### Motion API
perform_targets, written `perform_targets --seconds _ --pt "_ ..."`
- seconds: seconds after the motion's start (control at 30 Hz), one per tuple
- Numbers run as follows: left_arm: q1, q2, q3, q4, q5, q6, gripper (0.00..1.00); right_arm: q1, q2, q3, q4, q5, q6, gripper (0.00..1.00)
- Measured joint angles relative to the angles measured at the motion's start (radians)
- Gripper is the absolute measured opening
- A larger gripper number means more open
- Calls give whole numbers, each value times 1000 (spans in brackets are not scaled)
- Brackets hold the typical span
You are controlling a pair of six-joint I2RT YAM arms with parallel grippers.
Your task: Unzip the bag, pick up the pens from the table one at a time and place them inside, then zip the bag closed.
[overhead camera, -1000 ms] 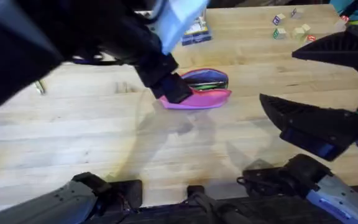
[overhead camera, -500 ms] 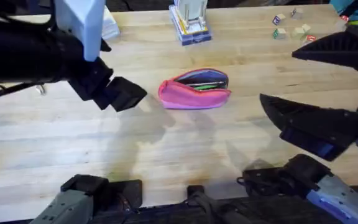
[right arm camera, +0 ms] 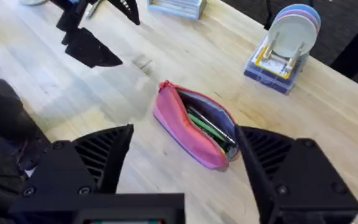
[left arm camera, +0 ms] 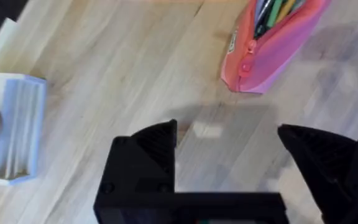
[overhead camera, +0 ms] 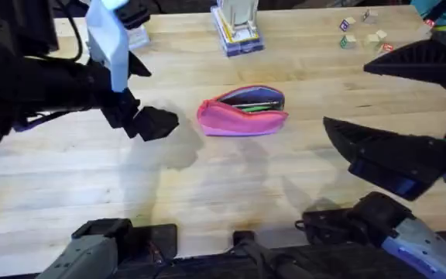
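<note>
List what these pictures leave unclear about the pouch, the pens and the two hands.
- Bag: open, pens inside; their number cannot be made out in the overhead or right wrist view, since they overlap under the opening's edge.
- Bag in the left wrist view: cut off by the picture's edge.
- Zipper pull: too small to read in the overhead view.
- Left hand: open and empty.
- Right hand: open.

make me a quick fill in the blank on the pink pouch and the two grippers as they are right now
1. The zipper of the pink bag is ____.
2. The left gripper has its fingers open and holds ____.
3. In the overhead view the left gripper sits to the ____ of the bag.
4. The bag lies on the wooden ____, with pens inside it.

Missing words: open; nothing; left; table
</note>
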Motion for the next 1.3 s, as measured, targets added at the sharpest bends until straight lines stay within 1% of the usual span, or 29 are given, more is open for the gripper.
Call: perform_targets --seconds 0.17,0.23,0.4,0.53,0.67,0.7,0.8,0.9,0.93,1.07,1.1,1.23,1.27,1.3 --pt "0 43 0 -7 10 8 995 0 0 0 -6 0 0 998" --pt "0 61 0 -7 17 29 995 0 0 0 -6 0 0 998" --pt "0 134 -1 -12 35 127 993 0 5 0 -6 -3 3 998" --pt "0 204 -1 -12 72 245 993 0 53 0 -5 -3 19 998" --pt "0 263 -1 -7 124 368 993 0 143 0 4 -7 33 998" --pt "0 304 -1 -7 151 442 993 0 219 0 39 -11 45 998" --pt "0 349 -1 -6 168 504 994 3 291 0 108 -11 62 997" --pt "3 396 -1 6 179 545 994 19 352 0 159 -14 74 997" --pt "16 442 -1 33 200 566 994 45 412 0 197 -14 77 997" --pt "43 498 0 69 248 580 994 89 498 0 243 -14 66 997" --pt "59 532 -1 79 287 589 994 134 560 0 264 -14 16 997" --pt "69 565 -1 79 327 603 994 184 632 0 312 -14 -69 997" --pt "69 584 -1 79 348 609 994 205 672 0 355 -13 -134 997" --pt "69 590 -1 78 351 609 994 210 684 0 372 -13 -162 997"
